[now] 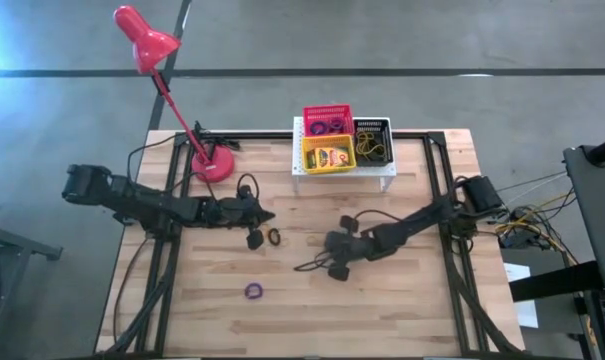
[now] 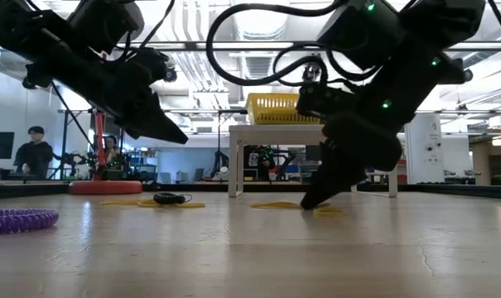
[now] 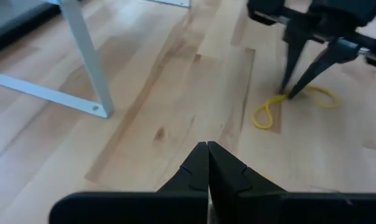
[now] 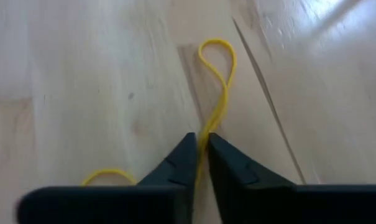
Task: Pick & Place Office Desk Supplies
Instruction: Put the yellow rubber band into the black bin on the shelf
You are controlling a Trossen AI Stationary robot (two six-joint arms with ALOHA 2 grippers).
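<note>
Three small mesh baskets sit on a white shelf (image 1: 344, 172) at the back of the wooden table (image 1: 402, 310): a pink-red basket (image 1: 327, 122) holding purple loops, a yellow basket (image 1: 328, 156) holding a crayon box, and a black basket (image 1: 372, 141) with yellow loops inside. At the table's middle, the right gripper (image 4: 201, 148) points down with its fingers pinched on a yellow elastic loop (image 4: 217, 81) lying on the wood. The left gripper (image 3: 207, 147) hovers nearby, jaws together and holding nothing. A purple loop (image 1: 254, 291) lies nearer the front.
</note>
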